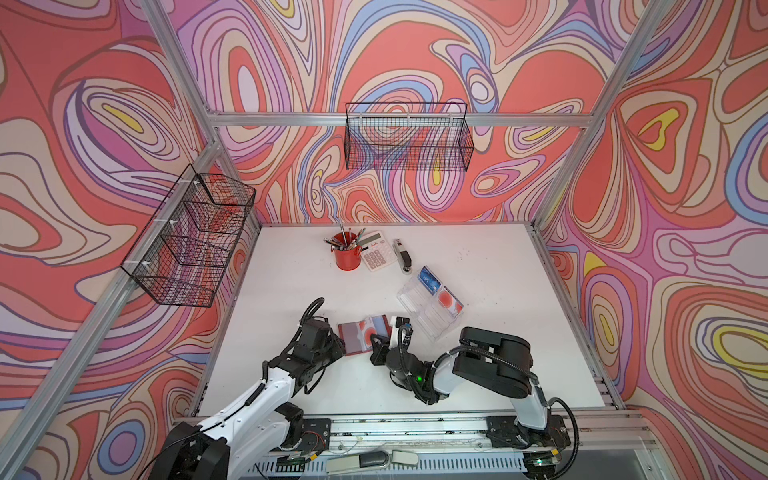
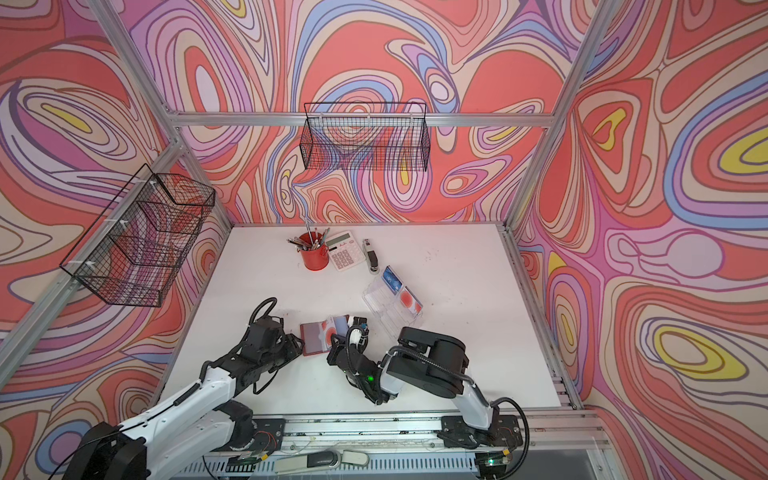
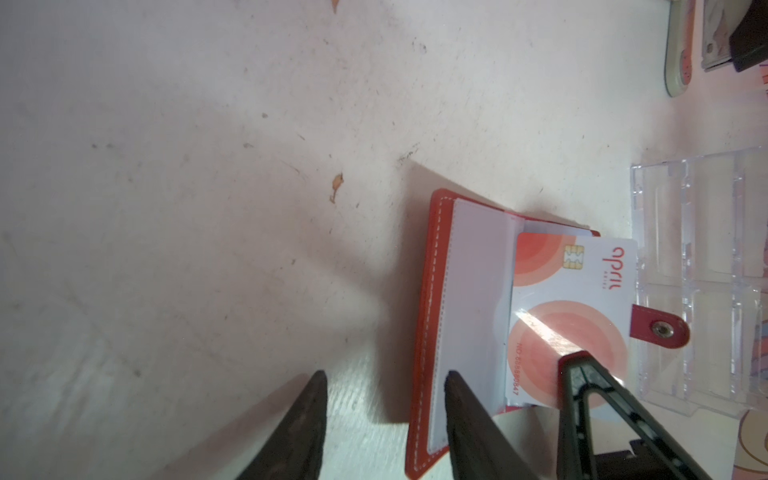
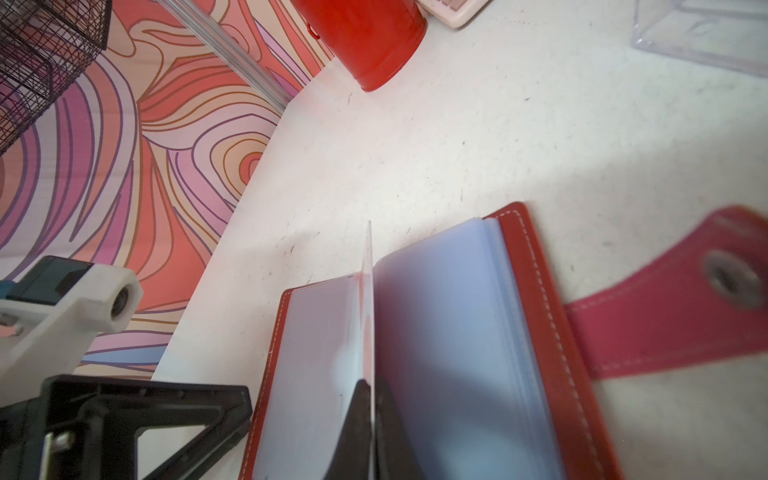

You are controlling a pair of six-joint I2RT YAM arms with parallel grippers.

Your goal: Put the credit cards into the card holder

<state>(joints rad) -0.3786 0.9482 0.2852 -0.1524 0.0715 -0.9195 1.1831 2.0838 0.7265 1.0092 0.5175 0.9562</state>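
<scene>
Plainly pinching a pale, red-circled credit card (image 4: 369, 291) edge-on in the right end effector (image 4: 371, 384), over the sleeves of the red card holder (image 1: 351, 337), spread open on the near middle of the surface (image 1: 291, 282). Hovering the left end effector (image 3: 384, 376) at the holder's left edge, with jaws partly apart, gripping nothing. Showing more credit cards (image 1: 446, 300) in the clear tray (image 1: 415, 301) just beyond, to the right.

Both top views look steeply down on the whole table (image 1: 291, 291); both wrist views closely frame the card holder (image 3: 469, 291).
</scene>
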